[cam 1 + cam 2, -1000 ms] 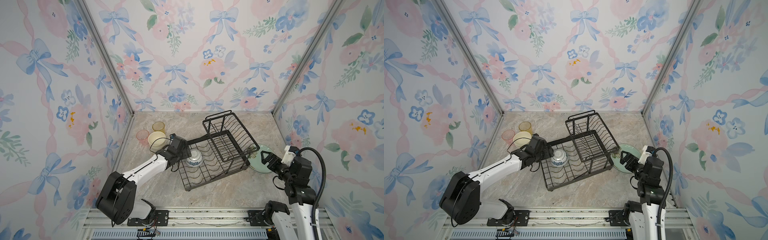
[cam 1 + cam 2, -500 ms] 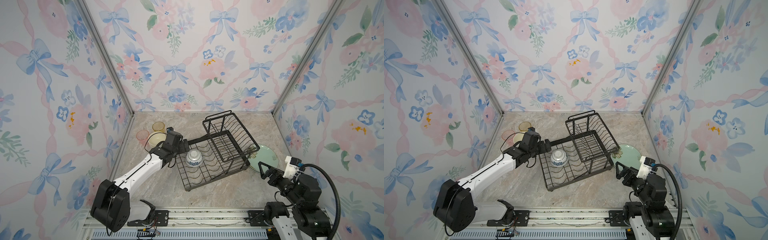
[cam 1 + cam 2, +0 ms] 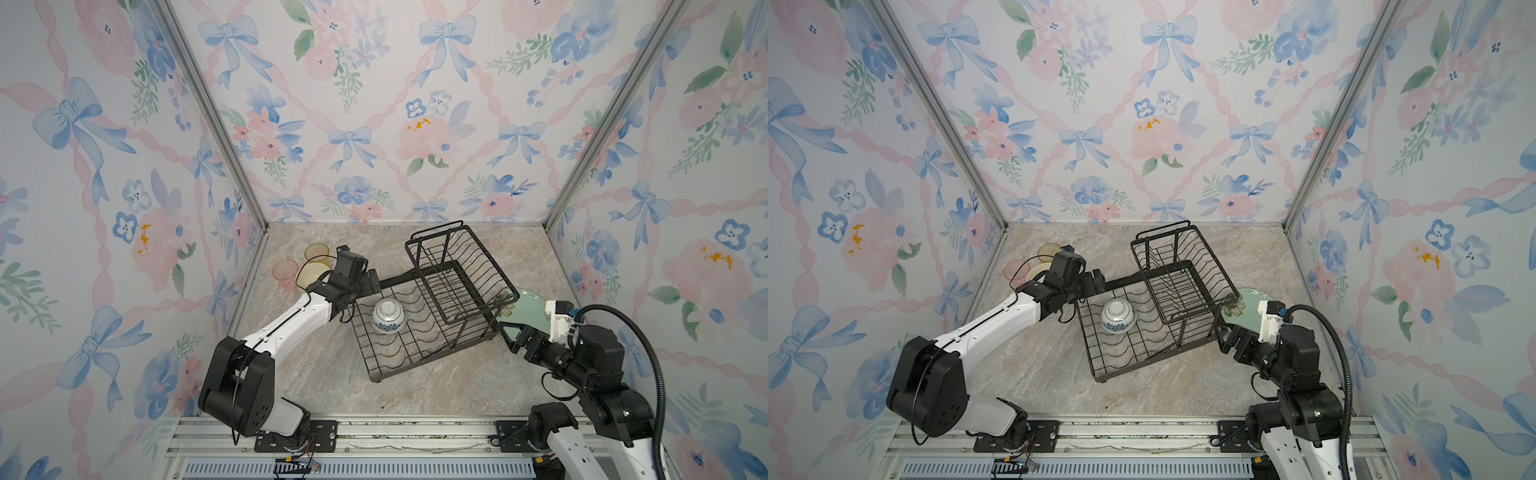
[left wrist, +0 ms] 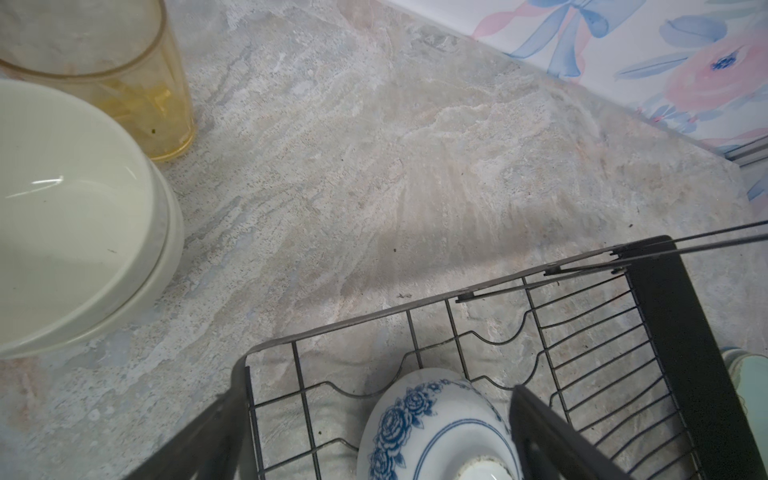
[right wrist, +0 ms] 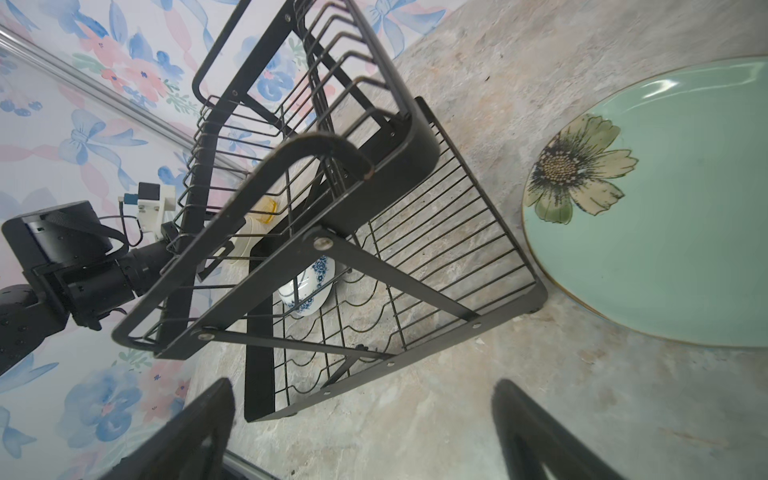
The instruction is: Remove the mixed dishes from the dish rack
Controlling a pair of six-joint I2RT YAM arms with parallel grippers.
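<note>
Blue-white bowl [image 4: 436,432] inverted in rack [image 5: 399,166], just by wide-open L jaws; R jaws wide, empty.

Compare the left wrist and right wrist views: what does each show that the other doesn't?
Left wrist only: the glossy inside of the stacked cream bowls. Right wrist only: the flower print on the pale green plate, and the left arm. Both: the dish rack, the blue-and-white bowl in its lower tray, and the yellow tumbler.

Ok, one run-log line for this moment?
left jaws: open | right jaws: open | rack: blue bowl, upside down | table: green plate, cream bowls, yellow cup, pink cup
</note>
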